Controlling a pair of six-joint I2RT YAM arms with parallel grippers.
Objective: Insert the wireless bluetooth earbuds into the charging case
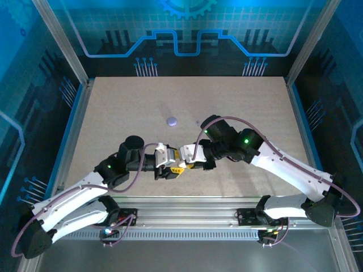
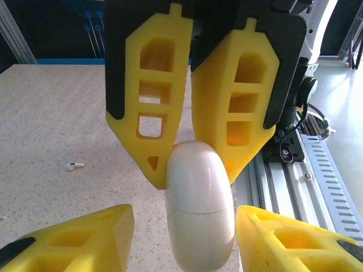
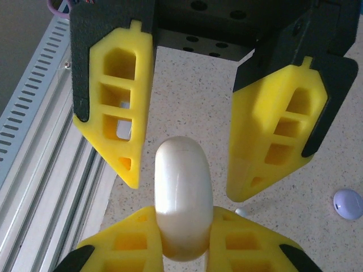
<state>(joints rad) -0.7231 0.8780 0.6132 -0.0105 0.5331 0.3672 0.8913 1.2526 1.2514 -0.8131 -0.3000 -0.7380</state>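
Right gripper (image 3: 182,226) jaws — tight on case (image 3: 182,175)

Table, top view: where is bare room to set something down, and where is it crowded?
Free: the far strip between the lavender disc and the back wall, and the far right corner. Crowded: near middle, where the left gripper and right gripper meet at the white case.

Got the charging case (image 2: 199,198) pinched in the right claw (image 3: 182,215), left claw (image 2: 184,212) straddling it head-on, near the tabletop's (image 1: 238,102) front edge. Spotted an earbud (image 2: 74,166) lying further back (well apart from the case), plus a small round piece (image 1: 172,120) behind both claws.
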